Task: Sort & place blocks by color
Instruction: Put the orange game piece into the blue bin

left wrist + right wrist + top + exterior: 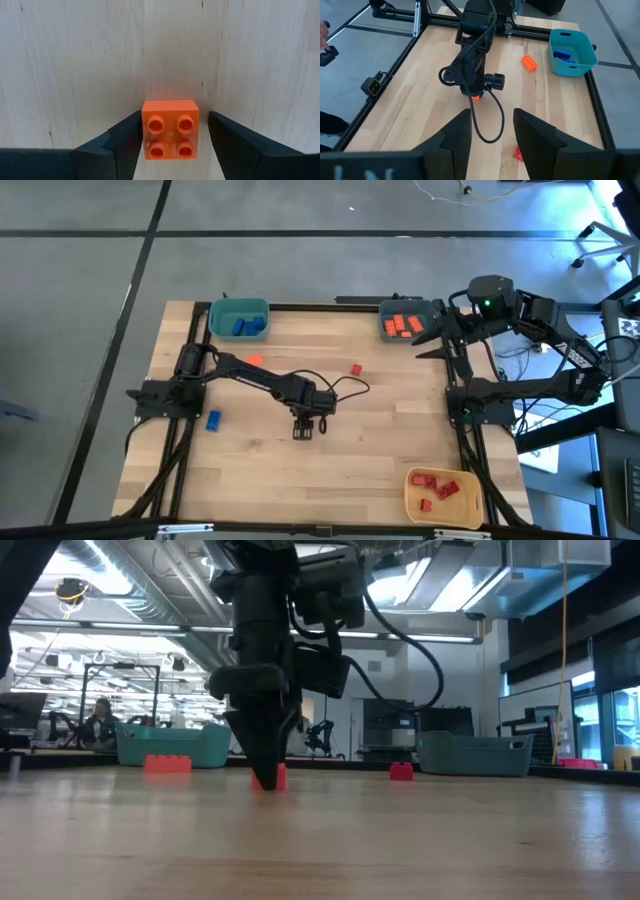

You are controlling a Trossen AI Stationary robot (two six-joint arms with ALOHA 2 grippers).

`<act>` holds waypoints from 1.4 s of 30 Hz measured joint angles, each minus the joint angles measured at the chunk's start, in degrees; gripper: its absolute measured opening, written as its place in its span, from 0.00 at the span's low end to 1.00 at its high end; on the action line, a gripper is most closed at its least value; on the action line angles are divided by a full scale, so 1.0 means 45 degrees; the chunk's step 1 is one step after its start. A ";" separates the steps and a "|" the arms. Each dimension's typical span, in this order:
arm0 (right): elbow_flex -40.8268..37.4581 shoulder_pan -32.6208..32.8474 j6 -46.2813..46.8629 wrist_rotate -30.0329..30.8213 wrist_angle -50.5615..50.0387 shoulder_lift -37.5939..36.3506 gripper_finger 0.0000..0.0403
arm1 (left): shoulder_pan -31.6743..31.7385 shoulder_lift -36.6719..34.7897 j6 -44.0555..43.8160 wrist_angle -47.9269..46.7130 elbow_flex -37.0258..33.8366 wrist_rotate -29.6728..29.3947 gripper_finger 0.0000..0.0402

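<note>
Starting at my left: the teal bin (238,311) at the far left corner already holds a few blue blocks (247,326). One blue block (213,419) still lies loose on the table near my left arm's base, and an orange block (254,361) sits out in the open just in front of the teal bin, toward the middle.

At mid-table my left gripper (170,137) is down at the wood, its fingers partly open and straddling a square orange block (170,129). There is a gap on one side, and on the other I cannot tell whether the finger touches; I have not clamped it. I judge this is the pick in hand, and it will belong in the far right bin.

Further right, a red block (355,369) lies alone on the table, still unsorted.

At the far right corner the grey-blue bin (406,308) carries several orange blocks (402,325). My right gripper (492,131) hangs high near that bin, fingers partly apart with nothing between them, waiting.

At the near right corner the yellow bin (442,476) holds several red blocks (436,487).

So most of the sorting looks done; four loose pieces remain, counting the one I am astride.
</note>
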 joint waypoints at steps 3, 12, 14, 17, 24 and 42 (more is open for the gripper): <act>0.0000 0.0000 -0.0005 0.0000 0.0000 0.0000 0.37 | -0.0053 0.0009 0.0000 0.0222 -0.0009 -0.0003 0.54; 0.0000 0.0000 0.0010 0.0000 0.0001 0.0000 0.37 | -0.0163 0.0048 0.0015 0.0512 -0.0038 -0.0165 0.54; 0.0000 0.0000 0.0010 0.0000 0.0005 0.0000 0.37 | -0.0163 0.0052 -0.0074 0.0512 -0.0038 -0.0221 0.54; 0.0000 0.0000 0.0010 0.0000 0.0005 0.0000 0.37 | -0.0173 0.0058 -0.0248 0.0488 -0.0038 -0.0291 0.53; 0.0000 0.0000 0.0019 0.0000 0.0009 0.0000 0.37 | -0.0179 0.0063 -0.0313 0.0491 -0.0043 -0.0229 0.39; 0.0000 -0.0005 0.0007 0.0002 -0.0129 -0.0024 0.37 | 0.0449 0.0034 -0.0102 -0.0293 0.2849 -0.0215 0.32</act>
